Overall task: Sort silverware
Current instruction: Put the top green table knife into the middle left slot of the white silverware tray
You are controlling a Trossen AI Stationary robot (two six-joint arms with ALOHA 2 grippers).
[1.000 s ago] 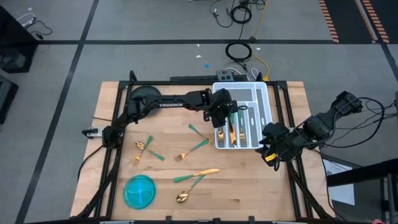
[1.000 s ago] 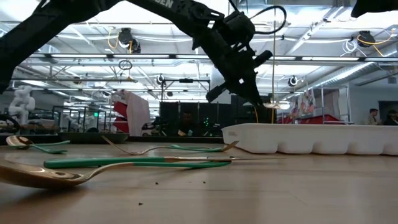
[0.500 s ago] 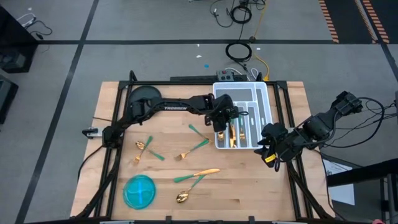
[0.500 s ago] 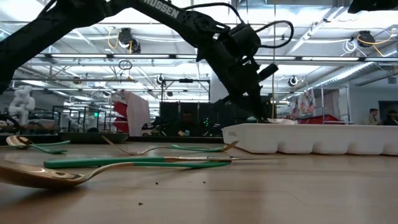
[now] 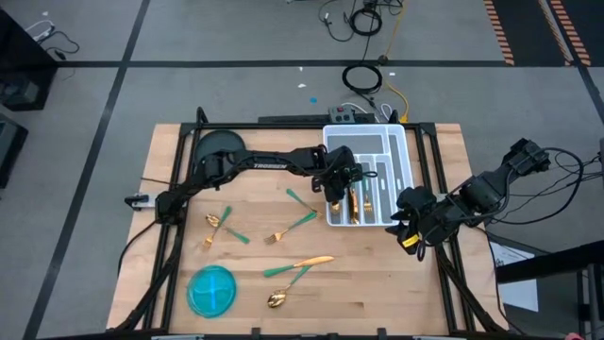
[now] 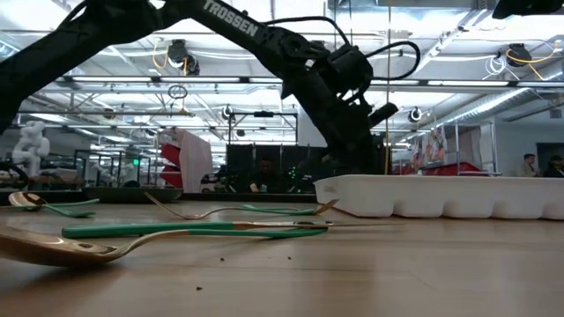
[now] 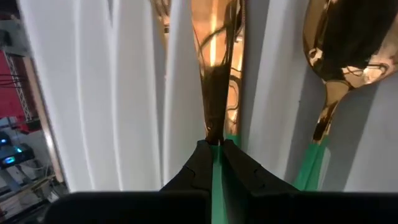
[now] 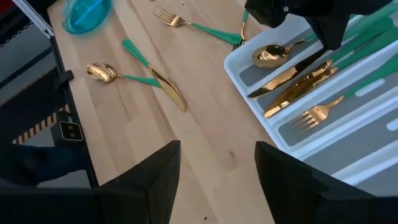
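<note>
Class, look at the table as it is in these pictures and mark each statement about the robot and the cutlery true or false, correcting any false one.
1. The left gripper is shut on a piece of cutlery over the white tray. True.
2. The right gripper holds a fork. False: it is open and holds nothing, waiting by the tray's right side.
3. The blue bowl sits inside the tray. False: it stands on the wooden table, near the front left corner.
4. Some cutlery lies loose on the table. True: a fork and a spoon lie there, among others.
</note>
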